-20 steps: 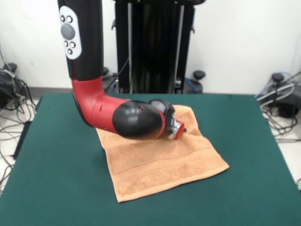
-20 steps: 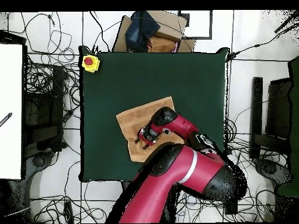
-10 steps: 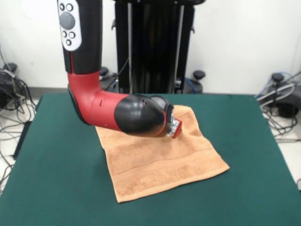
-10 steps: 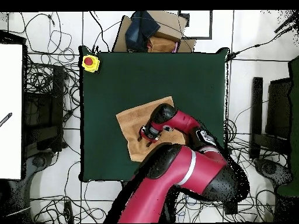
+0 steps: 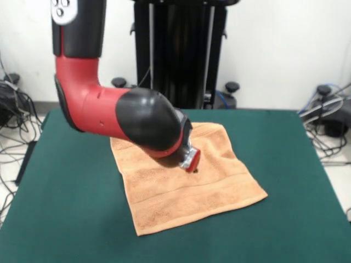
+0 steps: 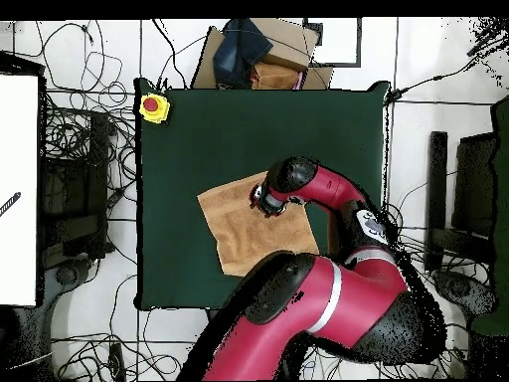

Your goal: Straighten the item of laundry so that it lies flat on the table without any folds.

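Front view: claw (image 5: 191, 166) low over spread towel (image 5: 186, 189) on table (image 5: 285, 164).

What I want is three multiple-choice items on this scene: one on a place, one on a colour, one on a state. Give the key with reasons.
1. The gripper hangs over:
A the floor; B the towel; C a chair.
2. The table top is:
A dark green; B white; C blue.
3. The towel is:
A balled up; B draped over the table's edge; C spread open on the table.

Key:
1 B, since both views show the arm's tip above the orange cloth.
2 A, as the felt-like surface around the towel is dark green.
3 C, because its visible corners and edges lie out on the table, well inside the rim, though the arm hides part of the far side.
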Motion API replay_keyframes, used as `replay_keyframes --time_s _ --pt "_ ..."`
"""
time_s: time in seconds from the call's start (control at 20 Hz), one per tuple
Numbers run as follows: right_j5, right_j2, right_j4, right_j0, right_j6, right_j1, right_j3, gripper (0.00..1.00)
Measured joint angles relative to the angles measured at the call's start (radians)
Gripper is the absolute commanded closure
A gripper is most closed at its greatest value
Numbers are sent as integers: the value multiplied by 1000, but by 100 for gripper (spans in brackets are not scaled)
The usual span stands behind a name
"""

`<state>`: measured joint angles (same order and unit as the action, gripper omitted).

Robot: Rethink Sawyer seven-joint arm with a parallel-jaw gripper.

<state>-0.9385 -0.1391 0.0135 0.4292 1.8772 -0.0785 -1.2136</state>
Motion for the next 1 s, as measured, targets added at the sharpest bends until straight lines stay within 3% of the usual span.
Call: replay_keyframes --time_s 0.2,0.35,0.65,0.8,1.0 --pt "10 21 1 -24 0 -18 63 0" --pt "10 45 4 -51 0 10 168 0" --pt "9 89 35 -84 0 182 490 0" --pt "8 94 52 -84 0 250 593 0" --pt "-146 92 53 -85 0 329 764 0"
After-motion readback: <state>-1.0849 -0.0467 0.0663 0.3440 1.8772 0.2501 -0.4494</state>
